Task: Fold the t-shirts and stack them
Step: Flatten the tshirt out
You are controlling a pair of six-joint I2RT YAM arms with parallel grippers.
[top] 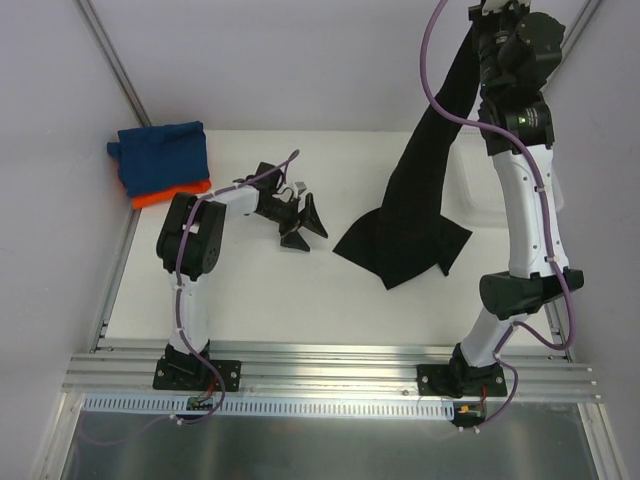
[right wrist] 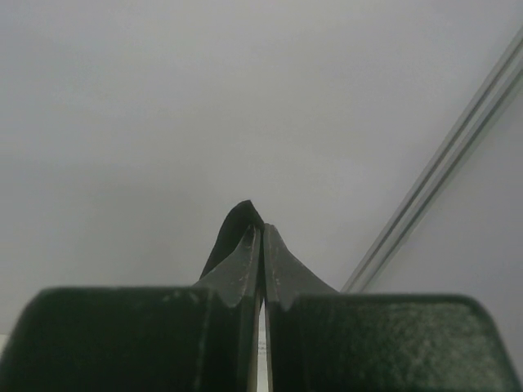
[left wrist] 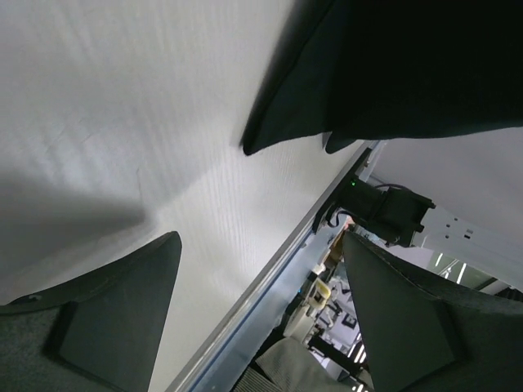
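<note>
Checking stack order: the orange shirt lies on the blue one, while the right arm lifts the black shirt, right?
No: the blue shirt lies on the orange shirt, as the top external view shows; the rest holds.

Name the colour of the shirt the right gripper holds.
Black t-shirt; best seen in top external view.

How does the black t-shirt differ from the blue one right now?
The black t-shirt hangs unfolded from the shut right gripper, its lower end on the table; the blue t-shirt lies folded in the far left corner. The black one touches no other shirt; the blue one sits on the orange t-shirt. Both are plain, single-coloured cloth.
</note>
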